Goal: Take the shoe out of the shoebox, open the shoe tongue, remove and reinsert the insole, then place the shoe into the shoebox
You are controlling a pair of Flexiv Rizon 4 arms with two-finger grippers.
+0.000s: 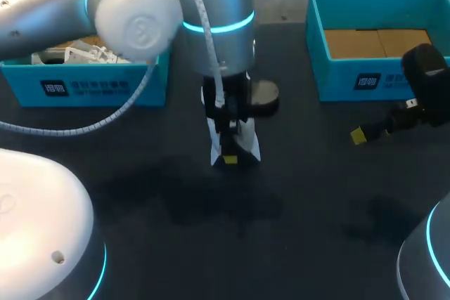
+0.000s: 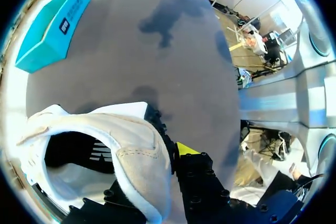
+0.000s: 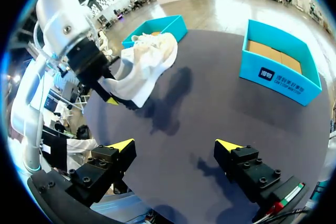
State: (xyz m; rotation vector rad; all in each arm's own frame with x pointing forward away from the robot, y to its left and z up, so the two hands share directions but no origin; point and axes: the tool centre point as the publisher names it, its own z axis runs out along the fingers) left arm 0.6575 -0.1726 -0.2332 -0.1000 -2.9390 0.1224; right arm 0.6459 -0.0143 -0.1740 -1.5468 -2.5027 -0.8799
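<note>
A white shoe (image 1: 247,142) hangs above the middle of the dark table, toe up and heel down, throwing a shadow below it. My left gripper (image 1: 228,154) is shut on the wall of its heel opening. In the left wrist view one yellow fingertip (image 2: 186,148) presses the outside of the shoe (image 2: 105,145) and the other is hidden inside it. The right wrist view shows the shoe (image 3: 149,64) held off the table by that gripper (image 3: 111,97). My right gripper (image 3: 176,146) stands open and empty well short of the shoe, at the table's right side (image 1: 365,133).
A teal shoebox (image 1: 330,68) with a brown cardboard floor stands at the back right. Another teal box (image 1: 84,88) at the back left holds white material (image 1: 84,53). Bare dark table (image 1: 232,244) lies in front of the shoe.
</note>
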